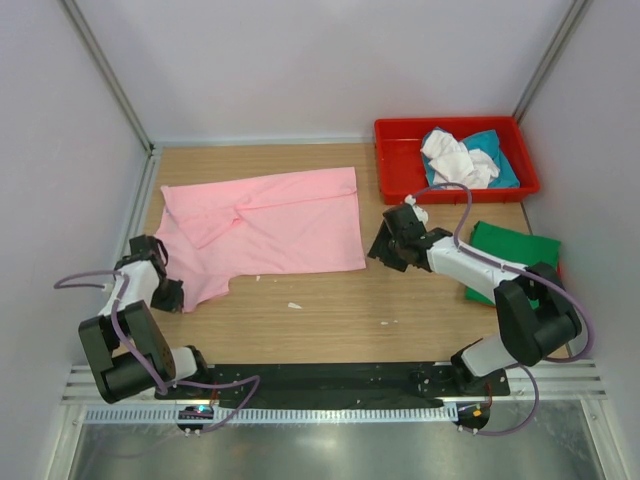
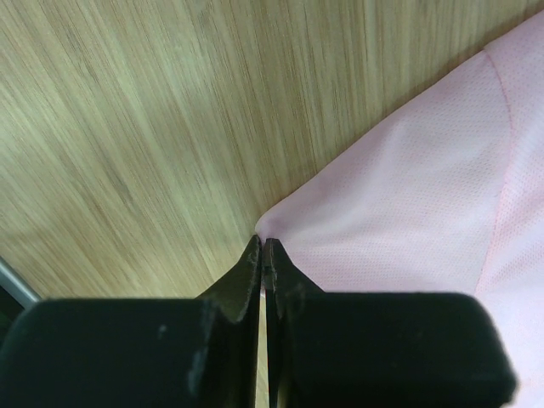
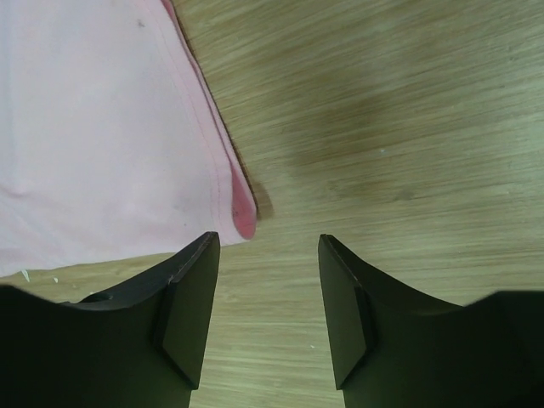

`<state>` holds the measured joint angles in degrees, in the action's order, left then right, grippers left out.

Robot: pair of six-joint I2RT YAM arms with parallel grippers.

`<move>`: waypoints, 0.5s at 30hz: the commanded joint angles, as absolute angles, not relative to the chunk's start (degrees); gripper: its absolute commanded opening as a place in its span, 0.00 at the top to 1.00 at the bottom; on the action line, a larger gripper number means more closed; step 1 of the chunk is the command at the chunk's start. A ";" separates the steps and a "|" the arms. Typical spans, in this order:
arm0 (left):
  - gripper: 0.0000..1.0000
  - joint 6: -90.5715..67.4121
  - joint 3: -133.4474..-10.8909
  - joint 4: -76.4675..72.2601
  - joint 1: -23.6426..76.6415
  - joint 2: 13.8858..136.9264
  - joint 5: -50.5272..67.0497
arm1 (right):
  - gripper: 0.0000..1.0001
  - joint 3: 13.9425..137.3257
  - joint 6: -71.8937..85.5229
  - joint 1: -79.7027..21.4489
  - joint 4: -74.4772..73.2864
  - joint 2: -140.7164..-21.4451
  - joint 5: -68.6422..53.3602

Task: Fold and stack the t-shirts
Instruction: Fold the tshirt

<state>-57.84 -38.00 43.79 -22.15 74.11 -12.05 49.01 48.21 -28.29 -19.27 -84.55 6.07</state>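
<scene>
Pink shirt (image 1: 270, 225) lies spread at centre-left of the bench (image 1: 330, 320), its lower-left edge clamped in the left claw (image 1: 168, 290), as the right claw (image 1: 385, 247) hovers apart by the lower-right corner, likely needing to pinch it before a fold.

Bare table (image 1: 340, 320) fronts the pink shirt (image 1: 280, 215); red tray (image 1: 400, 165) occupies far right.
</scene>
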 commanded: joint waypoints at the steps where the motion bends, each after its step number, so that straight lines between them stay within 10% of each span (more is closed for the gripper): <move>1: 1.00 -56.34 -39.82 44.91 -22.33 71.90 -13.62 | 0.45 47.46 51.94 -28.56 -16.53 -83.40 6.25; 15: 1.00 -54.84 -37.80 43.86 -22.50 71.80 -12.39 | 0.47 44.47 56.51 -30.06 -8.88 -87.97 3.60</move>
